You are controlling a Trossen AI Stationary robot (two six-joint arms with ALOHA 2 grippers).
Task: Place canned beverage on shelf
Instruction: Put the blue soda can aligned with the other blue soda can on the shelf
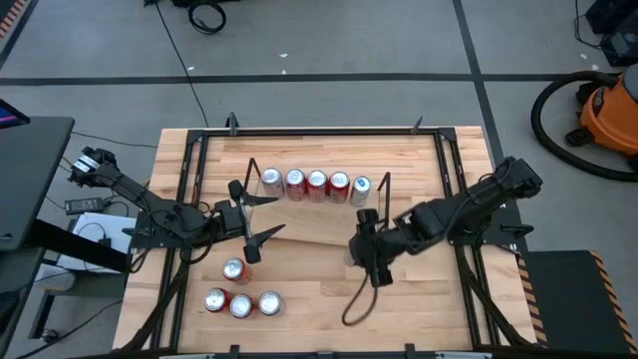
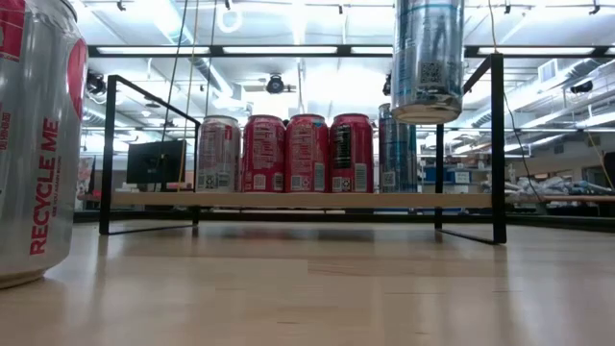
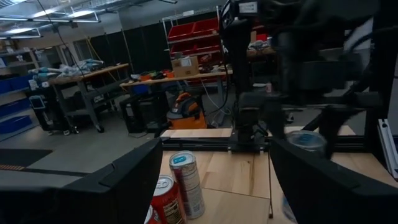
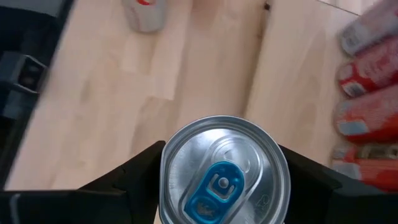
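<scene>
Above tabletop (image 1: 419,299), right hand (image 4: 224,186) grips can (image 4: 225,169).

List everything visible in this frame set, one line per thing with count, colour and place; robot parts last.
shelf: one, light wood with black wire end frames, middle of the table.
cans on the shelf: five in a row, mostly red, the end one silver-blue, along the shelf's far edge.
held can: one, silver with a blue tab, lifted off the table in front of the shelf.
loose cans: four, red and silver, on the table near the left front.
table: one, light wood with black rails.
vacuum: one, orange and black, on the floor beyond the right arm.
left gripper: open, by the shelf's left end.
right gripper: shut on the held can.
</scene>
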